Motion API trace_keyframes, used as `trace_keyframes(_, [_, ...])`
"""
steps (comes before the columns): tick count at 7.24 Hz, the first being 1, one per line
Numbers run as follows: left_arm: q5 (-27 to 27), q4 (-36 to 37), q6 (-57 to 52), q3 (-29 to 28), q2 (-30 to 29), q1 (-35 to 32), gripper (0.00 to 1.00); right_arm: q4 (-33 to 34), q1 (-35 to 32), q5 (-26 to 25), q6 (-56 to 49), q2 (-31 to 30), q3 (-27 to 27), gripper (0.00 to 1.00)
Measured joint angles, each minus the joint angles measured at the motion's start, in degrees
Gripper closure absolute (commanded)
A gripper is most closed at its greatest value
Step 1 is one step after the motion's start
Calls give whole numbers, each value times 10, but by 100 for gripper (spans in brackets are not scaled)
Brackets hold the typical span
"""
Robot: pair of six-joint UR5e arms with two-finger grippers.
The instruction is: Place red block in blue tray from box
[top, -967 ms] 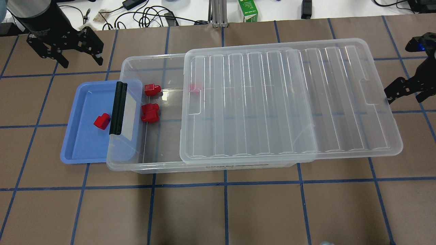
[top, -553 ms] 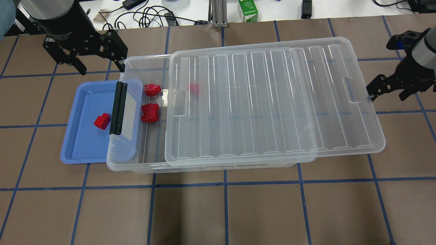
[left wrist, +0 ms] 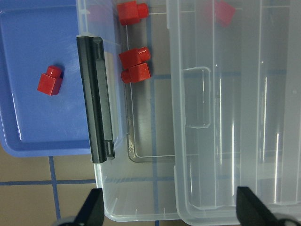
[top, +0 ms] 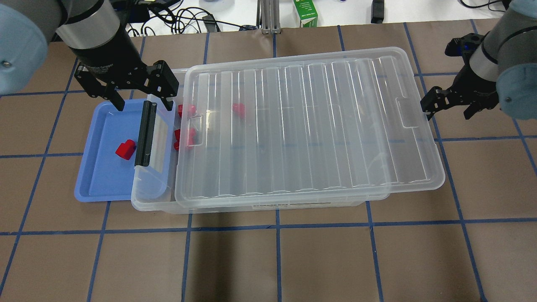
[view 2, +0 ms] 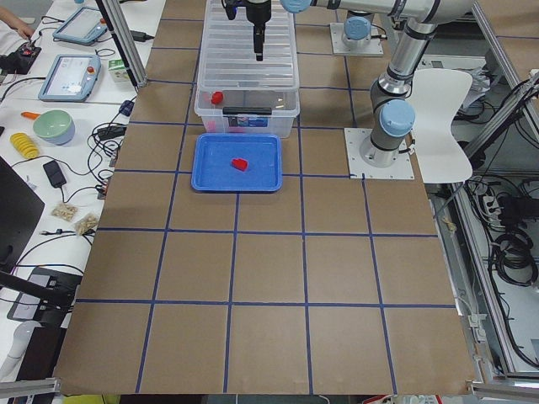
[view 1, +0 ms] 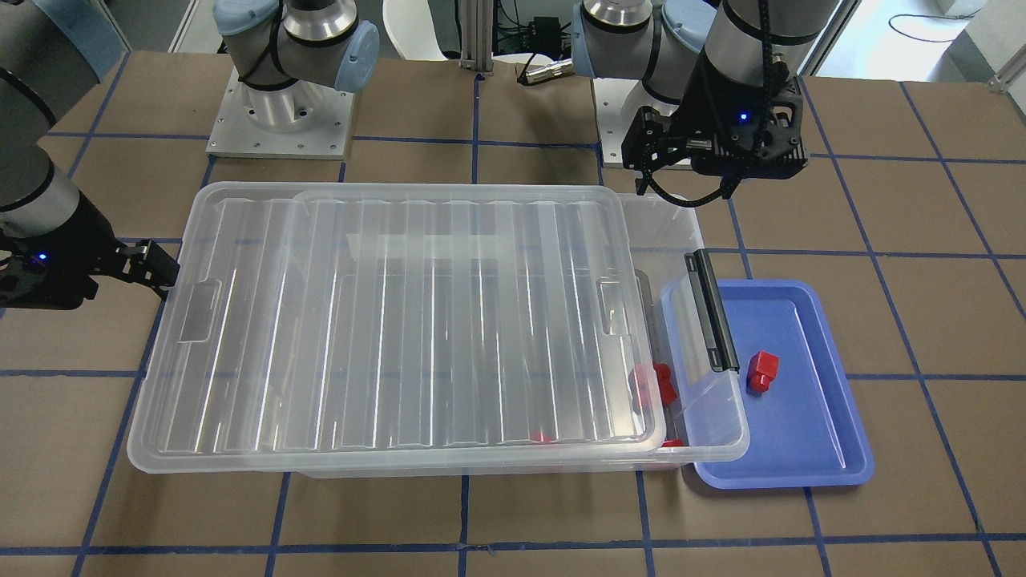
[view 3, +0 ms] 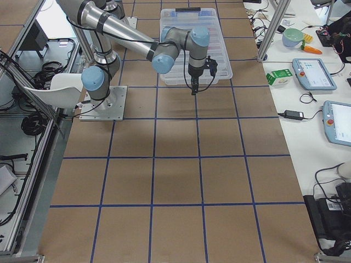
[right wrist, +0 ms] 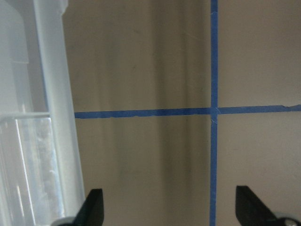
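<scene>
1. The table is brown and flat, marked into squares by blue tape lines. Behind its far edge lies a white bench with black cables and a green carton.
2. The box lies lengthwise across the middle. Its ribbed lid sits shifted, overhanging the end on the robot's right and leaving a narrow strip uncovered at the other end.
3. The black clip bar and its clear flap hang out over the near side of the blue tray, which sits tight against that end of the box.
4. The red block lies in the blue tray, just beside the clip bar and apart from the rim.
5. Four other red blocks lie inside the box, three near the uncovered strip and one further under the lid.
6. The left gripper hangs over the far corner of the box and tray, fingers spread wide and holding nothing.
7. The right gripper is just beside the overhanging end of the lid, over bare table, fingers apart and empty. Whether a finger touches the lid edge cannot be told.
8. Wide bare table stretches in front of the box and on both sides.
9. The blocks under the lid show only as blurred red patches through the ribs. Both arms are cut off by the frame edges overhead.
</scene>
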State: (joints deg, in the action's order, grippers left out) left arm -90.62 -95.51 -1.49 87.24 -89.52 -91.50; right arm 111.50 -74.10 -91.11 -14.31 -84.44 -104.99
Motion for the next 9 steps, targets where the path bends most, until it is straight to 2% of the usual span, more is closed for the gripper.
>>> trace_keyframes(4, [1,4,-11,48,38,20,0,5,-55,1,46,1,0,0])
trace_keyframes(9, [-1,6,-16,56,49,28,0,6,-76,-2,40,4,7,0])
